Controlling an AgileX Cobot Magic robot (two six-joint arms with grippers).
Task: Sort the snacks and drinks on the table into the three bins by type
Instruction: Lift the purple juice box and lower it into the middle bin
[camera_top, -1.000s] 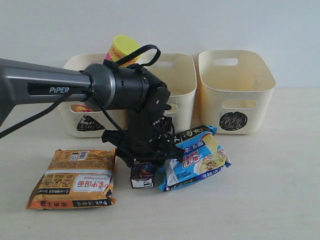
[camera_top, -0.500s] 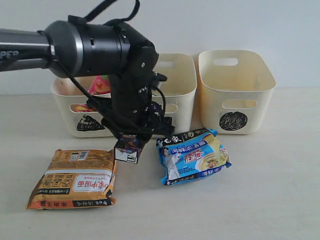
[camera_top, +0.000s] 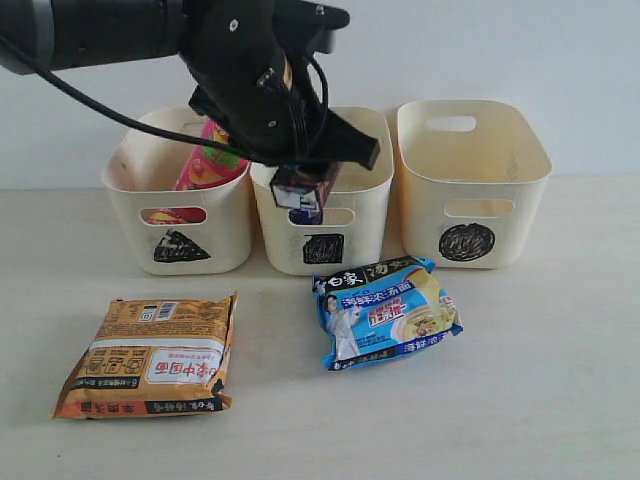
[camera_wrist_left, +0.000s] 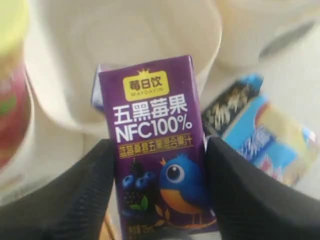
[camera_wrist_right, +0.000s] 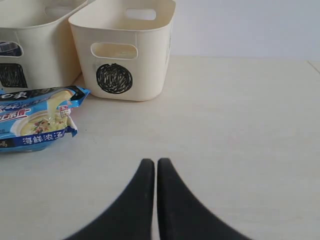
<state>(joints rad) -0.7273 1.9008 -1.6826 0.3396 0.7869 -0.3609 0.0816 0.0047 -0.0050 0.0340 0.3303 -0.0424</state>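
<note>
My left gripper (camera_top: 304, 180) is shut on the small purple drink pouch (camera_top: 298, 198) and holds it in the air at the front rim of the middle bin (camera_top: 352, 225), which bears a scribbled square. In the left wrist view the pouch (camera_wrist_left: 152, 130) sits between both black fingers (camera_wrist_left: 95, 170), with the bin's inside (camera_wrist_left: 210, 45) behind it. The triangle bin (camera_top: 225, 235) holds a pink chip can (camera_top: 205, 160). On the table lie the orange-brown noodle packet (camera_top: 150, 355) and the blue one (camera_top: 390, 312). My right gripper (camera_wrist_right: 156, 163) is shut and empty, low over bare table.
The circle bin (camera_top: 520, 200) stands at the right end of the row, and the right wrist view shows it (camera_wrist_right: 150, 60) with the blue packet (camera_wrist_right: 35, 120) in front of the middle bin (camera_wrist_right: 30, 55). A pale wall stands behind the bins.
My left gripper has risen from the table between the two packets with the drink pouch and carried it back and up to the middle bin. The blue packet shifted slightly.
</note>
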